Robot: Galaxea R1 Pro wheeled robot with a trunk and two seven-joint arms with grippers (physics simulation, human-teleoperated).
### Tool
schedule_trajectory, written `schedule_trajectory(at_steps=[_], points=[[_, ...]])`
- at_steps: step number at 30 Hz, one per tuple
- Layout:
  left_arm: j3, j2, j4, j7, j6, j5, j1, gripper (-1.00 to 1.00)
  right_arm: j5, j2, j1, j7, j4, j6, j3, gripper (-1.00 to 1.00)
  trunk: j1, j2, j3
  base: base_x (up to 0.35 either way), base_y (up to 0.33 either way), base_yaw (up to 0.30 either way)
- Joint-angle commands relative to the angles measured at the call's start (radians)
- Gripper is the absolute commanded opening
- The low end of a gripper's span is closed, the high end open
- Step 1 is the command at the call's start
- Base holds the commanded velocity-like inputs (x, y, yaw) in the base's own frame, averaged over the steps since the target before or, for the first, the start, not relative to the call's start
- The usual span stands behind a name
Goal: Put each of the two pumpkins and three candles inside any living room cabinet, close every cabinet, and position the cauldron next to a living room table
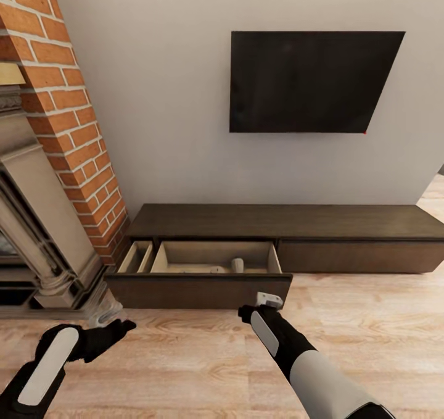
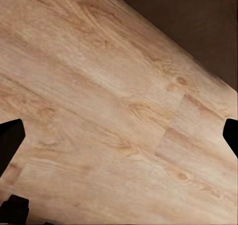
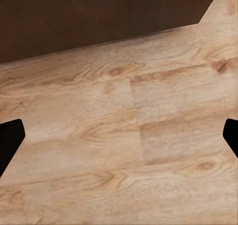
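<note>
The long dark-brown cabinet (image 1: 290, 221) stands against the wall with its left drawer (image 1: 197, 289) pulled out, showing pale wood insides. Inside it stands a grey-brown candle (image 1: 237, 264), with another low stub (image 1: 217, 269) just beside it. The pumpkins are out of view. My right gripper (image 1: 264, 303) hovers over the floor just in front of the drawer front; in the right wrist view its fingers (image 3: 11, 140) stand wide apart, open and empty. Further back at the lower left, my left gripper (image 1: 121, 329) is also open, with nothing between its fingers (image 2: 10, 143) but floorboards.
An ornate beige fireplace surround (image 1: 37, 246) and a red brick column (image 1: 68, 110) close off the left. A black TV (image 1: 308, 82) hangs on the wall above the cabinet. The cabinet's right drawer front (image 1: 361, 256) is shut. Light wood floor (image 1: 370, 332) spreads to the right.
</note>
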Motion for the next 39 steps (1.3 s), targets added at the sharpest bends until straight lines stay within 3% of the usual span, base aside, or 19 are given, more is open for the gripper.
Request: schedule_trajectory(at_steps=[1, 3, 5, 8, 10, 13, 17, 21, 23, 31, 36, 39], points=[[-0.004, -0.015, 0.033, -0.001, -0.027, -0.046, 0.0, 1.0, 0.001, 0.0, 0.0, 0.002, 0.002, -0.011, 0.0, 1.0, 0.004, -0.007, -0.003, 0.0, 0.0, 0.0], [-0.044, -0.03, 0.096, -0.005, -0.101, -0.12, 0.0, 1.0, 0.003, 0.0, 0.007, 0.007, 0.004, -0.044, 0.0, 1.0, 0.012, -0.021, -0.009, 0.0, 0.0, 0.0], [-0.099, -0.035, 0.136, -0.01, -0.168, -0.16, 0.0, 1.0, 0.005, 0.0, 0.022, 0.009, 0.005, -0.066, 0.0, 1.0, 0.019, -0.035, -0.016, 0.0, 0.0, 0.0], [-0.257, -0.038, 0.218, -0.044, -0.35, -0.229, 0.0, 1.0, 0.008, 0.0, 0.065, 0.011, 0.006, -0.12, 0.0, 1.0, 0.031, -0.056, -0.025, 0.0, 0.0, 0.0], [-0.347, -0.039, 0.264, -0.07, -0.459, -0.266, 0.0, 1.0, 0.01, 0.0, 0.09, 0.011, 0.008, -0.174, 0.0, 1.0, 0.038, -0.07, -0.031, 0.0, 0.0, 0.0], [-0.408, -0.039, 0.296, -0.085, -0.536, -0.287, 0.0, 1.0, 0.021, 0.0, 0.114, 0.012, 0.019, -0.231, 0.001, 1.0, 0.05, -0.091, -0.041, 0.0, 0.0, 0.0], [-0.432, -0.039, 0.312, -0.091, -0.575, -0.296, 0.0, 1.0, 0.08, 0.0, 0.125, 0.013, 0.041, -0.29, 0.022, 1.0, 0.065, -0.119, -0.053, 0.0, 0.0, 0.0], [-0.438, -0.04, 0.342, -0.093, -0.633, -0.308, 0.0, 1.0, 0.167, 0.0, 0.127, 0.012, 0.139, -0.418, 0.105, 1.0, 0.081, -0.147, -0.066, 0.0, 0.0, 0.0], [-0.438, -0.04, 0.353, -0.093, -0.653, -0.317, 0.0, 1.0, 0.185, 0.0, 0.127, 0.012, 0.178, -0.454, 0.131, 1.0, 0.088, -0.161, -0.072, 0.0, 0.0, 0.0], [-0.444, -0.041, 0.368, -0.092, -0.734, -0.365, 0.0, 1.0, 0.203, 0.0, 0.128, 0.013, 0.235, -0.595, 0.161, 1.0, 0.119, -0.217, -0.097, 0.0, 0.0, 0.0], [-0.448, -0.049, 0.403, -0.092, -0.783, -0.427, 0.0, 1.0, 0.205, 0.0, 0.128, 0.013, 0.241, -0.614, 0.165, 1.0, 0.138, -0.252, -0.113, 0.0, 0.0, 0.0], [-0.445, -0.071, 0.414, -0.093, -0.789, -0.471, 0.001, 1.0, 0.206, 0.0, 0.128, 0.013, 0.24, -0.617, 0.165, 1.0, 0.15, -0.273, -0.122, 0.0, 0.0, 0.0]])
